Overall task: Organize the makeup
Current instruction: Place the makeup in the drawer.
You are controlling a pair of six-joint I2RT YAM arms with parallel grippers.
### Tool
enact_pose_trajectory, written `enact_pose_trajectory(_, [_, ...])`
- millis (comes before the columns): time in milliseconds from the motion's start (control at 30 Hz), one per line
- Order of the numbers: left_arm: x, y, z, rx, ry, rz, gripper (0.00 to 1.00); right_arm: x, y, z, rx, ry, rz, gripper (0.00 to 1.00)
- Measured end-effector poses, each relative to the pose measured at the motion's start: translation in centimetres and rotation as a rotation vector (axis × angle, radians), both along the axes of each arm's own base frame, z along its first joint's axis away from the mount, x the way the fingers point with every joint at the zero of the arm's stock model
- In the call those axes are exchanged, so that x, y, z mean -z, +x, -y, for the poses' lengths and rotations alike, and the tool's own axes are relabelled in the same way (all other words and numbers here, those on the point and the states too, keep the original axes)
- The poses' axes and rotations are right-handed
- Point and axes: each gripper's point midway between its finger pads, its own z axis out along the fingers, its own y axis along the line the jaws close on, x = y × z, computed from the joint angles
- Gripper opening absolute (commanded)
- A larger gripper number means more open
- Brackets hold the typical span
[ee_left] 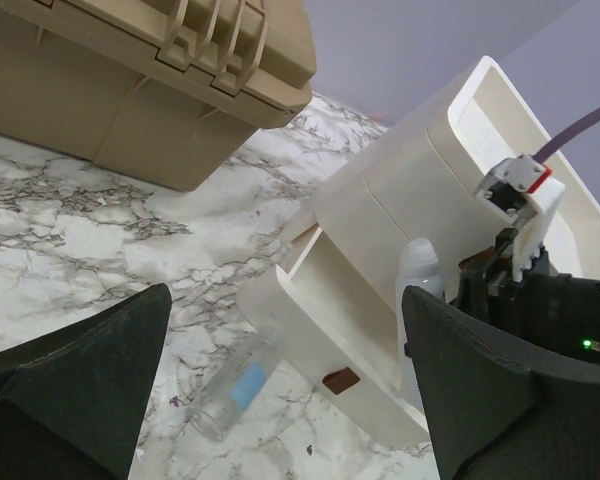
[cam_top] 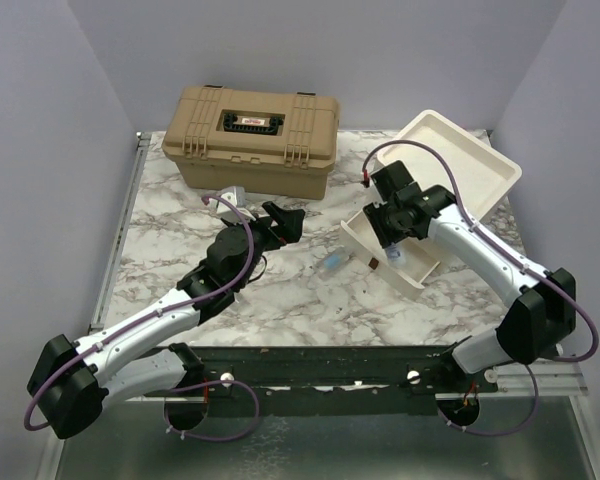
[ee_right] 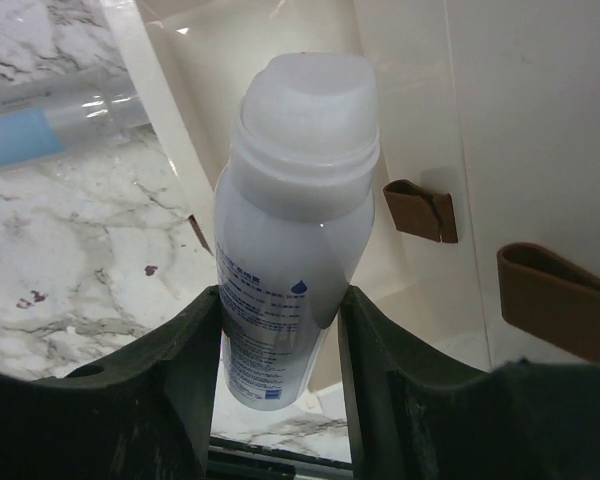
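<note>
1. Black fingers of the right end effector (ee_right: 283,335) are clenched on a pale, silvery bottle (ee_right: 290,230) with a white rounded cap. They hold it by its lower body over the pulled-out drawer (ee_left: 330,300) of the white box (ee_left: 400,200). Whether it touches the drawer floor cannot be told.
2. The left end effector (cam_top: 285,222) is released, its dark fingers spread wide with nothing between them, above the desk (cam_top: 180,200) in front of the tan case (cam_top: 250,135).
3. The desk is white marble with grey veins; the walls (cam_top: 60,120) around it are plain pale lavender-grey.
4. Counted:
   - two makeup items, the held bottle and one clear tube (ee_left: 235,385) with a light-blue band, lying flat on the desk just beside the drawer
   - one tan case, lid shut
   - one white box, with a shallow tray (cam_top: 460,160) on its top
   - two brown pull tabs (ee_right: 420,210) seen from the right wrist
5. The bottle bears small blue print and a blue droplet mark, too fine to read. The case lid has a small label, also illegible.
</note>
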Motion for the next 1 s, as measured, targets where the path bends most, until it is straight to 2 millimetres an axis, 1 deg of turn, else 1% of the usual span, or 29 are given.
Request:
enact_pose_trajectory(200, [0.0,0.0,0.1,0.008,-0.013,-0.006,0.99,2.3,0.9,1.2,0.026,-0.112,-0.035,0.15])
enact_pose_trajectory(300, [0.0,0.1,0.0,0.003,-0.018,-0.008,0.99,2.8,1.2,1.8,0.042,-0.152,-0.03,0.19])
enact_pose_trajectory(400, [0.0,0.1,0.0,0.003,-0.025,-0.011,0.99,3.1,1.2,2.3,0.056,-0.179,-0.021,0.2])
enact_pose_trajectory(567, [-0.1,0.1,0.0,0.006,-0.036,-0.015,0.99,4.0,1.1,2.7,0.058,-0.205,-0.029,0.27])
enact_pose_trajectory(667, [-0.1,0.2,0.0,0.009,-0.041,-0.016,0.99,4.9,1.2,2.7,0.056,-0.221,-0.055,0.35])
enact_pose_trajectory(767, [-0.1,0.2,0.1,0.013,-0.045,-0.018,0.99,5.9,1.1,2.7,0.063,-0.234,-0.082,0.39])
enact_pose_trajectory(1000, [-0.1,0.2,0.1,0.013,-0.054,-0.021,0.99,6.2,1.0,2.7,0.072,-0.234,-0.089,0.46])
